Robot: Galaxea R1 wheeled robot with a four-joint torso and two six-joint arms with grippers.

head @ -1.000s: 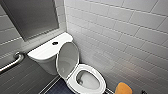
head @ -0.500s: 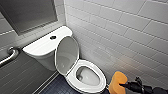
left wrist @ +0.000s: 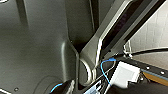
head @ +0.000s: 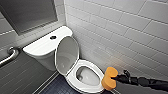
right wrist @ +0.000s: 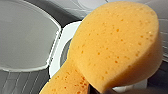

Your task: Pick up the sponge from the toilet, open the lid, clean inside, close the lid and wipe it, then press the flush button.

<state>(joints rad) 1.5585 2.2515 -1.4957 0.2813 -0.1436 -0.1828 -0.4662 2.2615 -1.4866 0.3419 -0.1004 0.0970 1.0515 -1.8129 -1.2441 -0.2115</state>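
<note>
Head view takes in a wall of pale grey tiles (head: 120, 32) that fills the right and far side of the scene, with a dark flat panel (head: 27, 12) on the far left wall and a metal grab bar (head: 10, 56) below it. The floor (head: 52, 87) is dark tile. The toilet (head: 42, 47) stands in the corner, its boxy tank far and to the left and its oval bowl nearer and to the right. The lid (head: 67, 56) is raised, leaning back toward the tank, so the white seat ring (head: 96, 86) and the bowl inside it lie open.

The right arm reaches in from the right, low and near. Its right claw (head: 114, 78) is closed on the sponge (head: 108, 80), gripping it at the sponge's right edge. The orange pad stands on end, one rounded lobe up and one down, just beside the near right rim of the seat and in front of the claw.

Right wrist view has the sponge (right wrist: 112, 45) very close, with the raised lid (right wrist: 25, 35) and part of the seat beyond it.

The flush button (head: 53, 37) sits dark in the middle of the tank top, well apart from the sponge.

Left wrist view looks onto grey robot panels and a blue cable (left wrist: 106, 67); whether the left claw is open or closed I cannot tell.
</note>
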